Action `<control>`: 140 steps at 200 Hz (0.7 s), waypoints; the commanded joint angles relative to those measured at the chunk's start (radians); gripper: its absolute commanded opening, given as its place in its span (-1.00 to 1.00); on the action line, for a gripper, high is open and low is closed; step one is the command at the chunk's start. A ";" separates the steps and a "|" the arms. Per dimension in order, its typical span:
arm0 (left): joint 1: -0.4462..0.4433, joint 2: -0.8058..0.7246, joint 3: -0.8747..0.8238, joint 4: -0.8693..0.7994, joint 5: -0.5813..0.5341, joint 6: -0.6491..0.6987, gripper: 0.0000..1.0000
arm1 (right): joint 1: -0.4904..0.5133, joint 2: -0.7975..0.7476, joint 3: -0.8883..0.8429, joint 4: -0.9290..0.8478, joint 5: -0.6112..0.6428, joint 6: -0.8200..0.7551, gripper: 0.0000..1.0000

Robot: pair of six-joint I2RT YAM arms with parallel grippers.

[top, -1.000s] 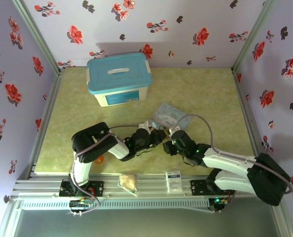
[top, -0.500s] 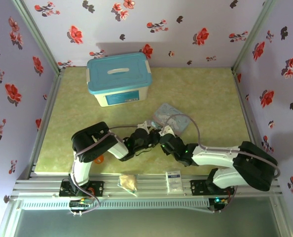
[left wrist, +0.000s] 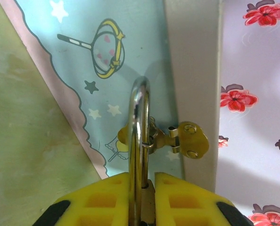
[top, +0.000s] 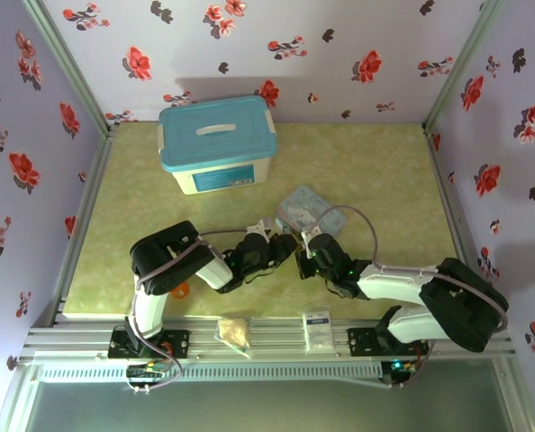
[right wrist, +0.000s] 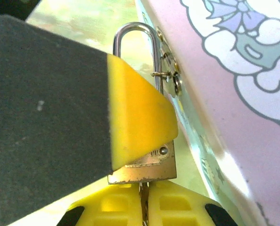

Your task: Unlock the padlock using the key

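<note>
- Brass padlock [right wrist: 144, 170], where is it?
- Front middle of the surface [top: 385, 171], between the two grippers and just beside the pale blue tin [top: 305, 209]. In the right wrist view the shackle [right wrist: 135, 29] points away from the camera.
- Left gripper [left wrist: 142, 200]?
- Jaws pressed together on the padlock. Yellow pads sit either side of the body and the shackle sticks out past them. From the right wrist, one left pad [right wrist: 140, 117] covers most of the padlock's face.
- Anything on the shackle?
- Small ring of the brass latch fixed to the tin.
- Right gripper [right wrist: 144, 203]?
- Jaws nearly together, pinching the key [right wrist: 143, 192]. It's a thin dark sliver in the gap, and its tip meets the underside of the padlock body.
- Seated?
- Touching. Can't tell how deep it goes.
</note>
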 commanded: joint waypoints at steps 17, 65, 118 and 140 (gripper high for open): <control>-0.016 -0.012 -0.018 0.099 0.093 0.008 -1.00 | -0.068 -0.030 -0.047 0.175 -0.183 0.120 -0.98; 0.005 -0.030 -0.053 0.074 0.085 0.046 -1.00 | -0.111 -0.100 -0.092 0.125 -0.192 0.201 -0.42; 0.032 -0.036 -0.073 0.000 0.077 0.111 -1.00 | -0.111 -0.240 -0.108 -0.033 -0.044 0.242 -0.15; 0.037 -0.067 -0.073 -0.078 0.074 0.154 -1.00 | -0.111 -0.253 -0.095 -0.113 0.093 0.279 -0.13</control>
